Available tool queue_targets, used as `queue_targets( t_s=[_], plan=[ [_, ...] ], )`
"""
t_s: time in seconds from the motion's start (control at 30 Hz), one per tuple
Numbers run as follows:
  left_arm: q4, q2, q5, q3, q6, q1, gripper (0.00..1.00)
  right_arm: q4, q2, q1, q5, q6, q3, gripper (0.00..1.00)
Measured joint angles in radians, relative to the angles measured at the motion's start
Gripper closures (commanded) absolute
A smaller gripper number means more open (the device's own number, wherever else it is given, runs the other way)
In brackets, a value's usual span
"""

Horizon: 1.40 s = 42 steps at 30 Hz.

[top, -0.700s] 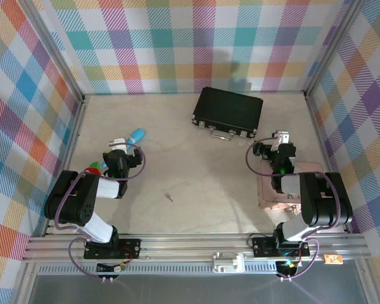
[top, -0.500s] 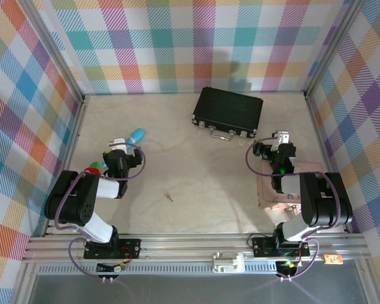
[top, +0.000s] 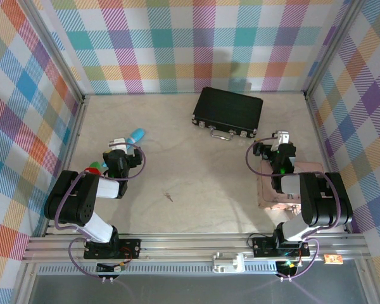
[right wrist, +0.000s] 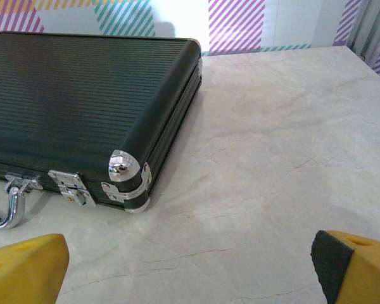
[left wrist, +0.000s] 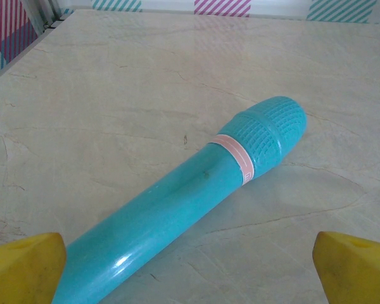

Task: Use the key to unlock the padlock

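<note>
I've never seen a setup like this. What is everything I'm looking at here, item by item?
case: one, black with silver latches and handle, closed, far side of the table.
stick: one, teal, pen-like, lying on the left just ahead of the left tool.
tin: one, pink, right side, partly under the right arm.
key: one, tiny, greyish, near the table's middle; too small for detail.
green-and-red item: one, beside the left arm, mostly hidden.
walls: multicoloured plaid, around three sides.
arms: two, black and white, near edge.
left tool: one, yellow-tipped, open.
right tool: one, yellow-tipped, open, facing the case.
</note>
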Motion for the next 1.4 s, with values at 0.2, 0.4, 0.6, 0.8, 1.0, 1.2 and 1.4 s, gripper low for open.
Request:
queue_targets(
  t_s=[0.2, 0.4, 0.6, 0.8, 1.0, 1.2, 1.4],
  plan=[
    [0.0, 0.0, 0.0, 0.0, 0.0, 0.0, 0.01, 0.0, 0.0, 0.0, 0.0, 0.0, 0.0, 0.01],
    [0.0, 0.0, 0.0, 0.0, 0.0, 0.0, 0.0, 0.0, 0.0, 0.0, 0.0, 0.0, 0.0, 0.01],
    [-0.057, -0.02, -0.008, 0.012, 0.002, -0.006, 0.0, -0.146, -0.07, 0.003, -0.007, 0.0, 0.024, 0.01],
    [-0.371, -0.199, -0.052, 0.174, -0.018, -0.051, 0.0, -0.535, -0.242, 0.006, 0.033, 0.069, 0.217, 0.01],
    [-0.648, -0.257, 0.042, 0.409, -0.209, -0.07, 0.0, -0.969, -0.278, 0.006, 0.121, 0.237, 0.481, 0.01],
    [-0.793, -0.257, 0.193, 0.428, -0.347, -0.186, 0.0, -1.38, -0.332, 0.007, 0.137, 0.38, 0.542, 0.08],
    [-0.832, -0.257, 0.22, 0.427, -0.414, -0.323, 0.0, -1.606, -0.462, 0.073, 0.137, 0.47, 0.449, 0.17]
  ],
)
